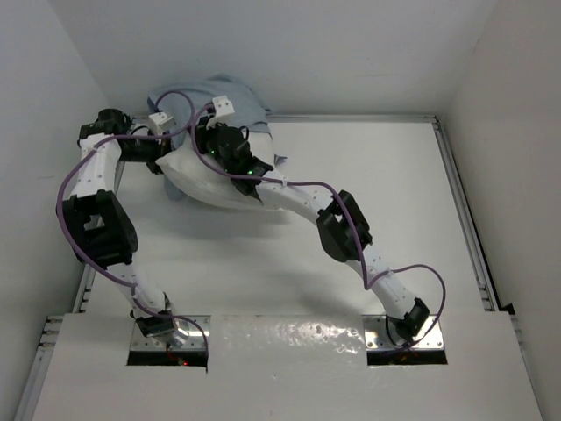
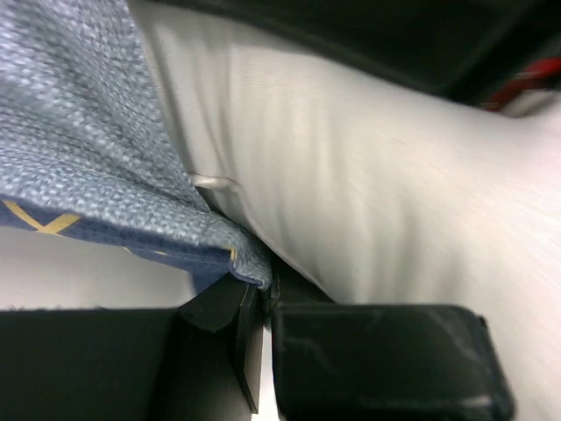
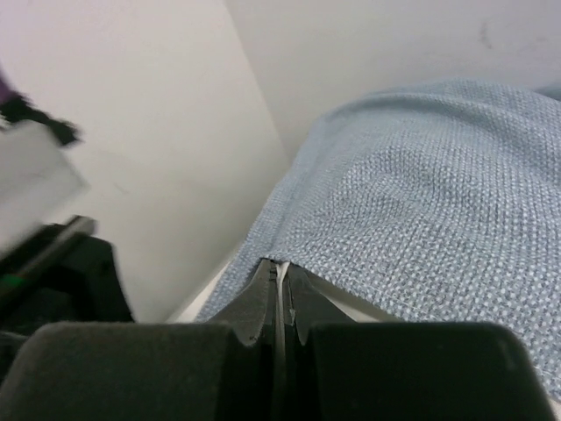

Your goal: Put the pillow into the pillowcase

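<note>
1. Pillow [image 1: 215,180]: lies at the far left corner of the table [image 1: 377,184], pushed up toward the walls [image 1: 263,44]. Its near part shows bare white.
2. Pillowcase [image 1: 197,95]: bunched over the pillow's far end only, grey-blue inside facing up. A strip of navy outside shows in the left wrist view.
3. Left gripper [image 2: 259,294]: fingers pressed together on the case hem at the pillow's left side, with the white cushion right beside them.
4. Right gripper [image 3: 279,279]: fingers pinched shut on the case edge at the far side. A thin pale sliver sits between them; I cannot tell what it is.
5. Done, by judgement: mouth opened, and the case started over one end of the pillow.
6. Left, by judgement: draw the case down over the larger, uncovered part and seat the corners. How deep the far end sits is hidden.
7. Surface: plain white tabletop, matt, with a metal rail [image 1: 462,210] along the right side.
8. Room: white walls close in on three sides, and purple cables [image 1: 63,189] loop along both arms.
</note>
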